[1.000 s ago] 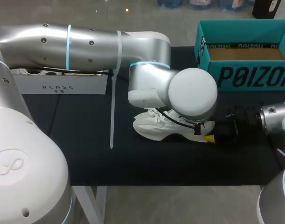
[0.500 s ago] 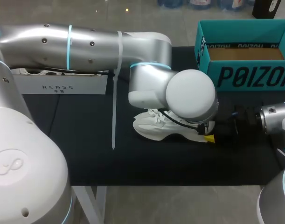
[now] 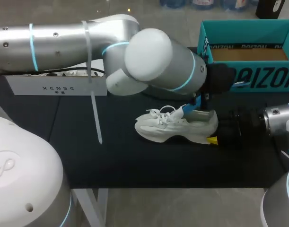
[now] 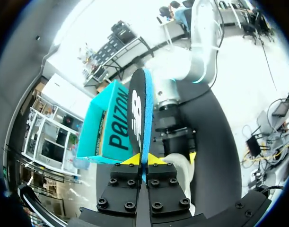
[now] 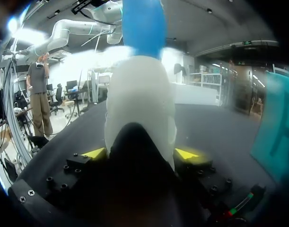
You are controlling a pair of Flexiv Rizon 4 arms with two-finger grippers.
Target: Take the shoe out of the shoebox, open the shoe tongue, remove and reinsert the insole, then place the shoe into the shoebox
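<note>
From above, our left arm's bulky wrist covers its own fingers, so the grip shows only in the left wrist view. There the left gripper (image 4: 143, 160) is pinched narrow, both yellow tips pressed on the near end of the insole (image 4: 139, 109). We see the insole edge-on, a dark face with a blue rim, its long axis running straight ahead of the fingers. Its other end stands free in the air, clear of the shoe (image 3: 175, 126). The shoe stands on its sole on the black table (image 3: 111, 165), near the middle. Its long axis runs across the table, with the toe toward our left and the heel toward our right. The insole rises at a slant above the opening near the heel. In the right wrist view the right gripper (image 5: 140, 153) stands fairly wide, with the white heel filling the gap and a yellow tip against each side. The toe is hidden behind the heel, and a dark shape low in front of it is hard to make out. The teal shoebox (image 3: 248, 78) sits open at the far right corner, cut off by the view's edge and well apart from the shoe.
</note>
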